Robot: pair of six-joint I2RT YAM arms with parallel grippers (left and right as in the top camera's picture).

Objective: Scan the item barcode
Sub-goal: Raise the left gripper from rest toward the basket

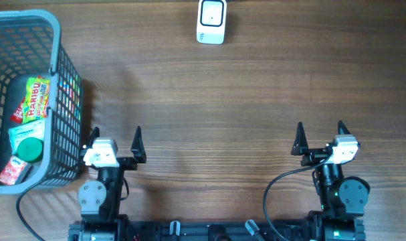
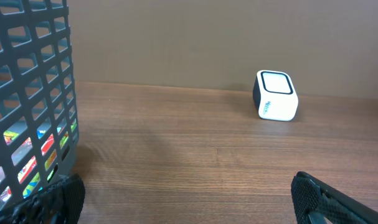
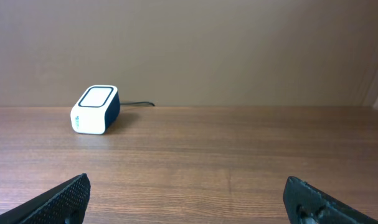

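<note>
My left pincer (image 1: 116,134) hangs wide open and empty over the near left of the table (image 1: 209,100), just right of the basket (image 1: 55,40). My right pincer (image 1: 320,130) is spread just as wide over the near right, holding nothing. The two are well apart.

The grey mesh basket stands at the left edge of the table. In it lie a yellow and green bag of sweets (image 1: 37,98), a round green lid (image 1: 31,150) nearer to me, and a red packet (image 1: 11,173) in the near corner. I cannot tell which of them shows a barcode.

The white scanner (image 1: 211,21) sits at the far edge of the table, about midway across, well apart from the basket and both pincers. Its cable (image 3: 142,104) runs off behind it.
</note>
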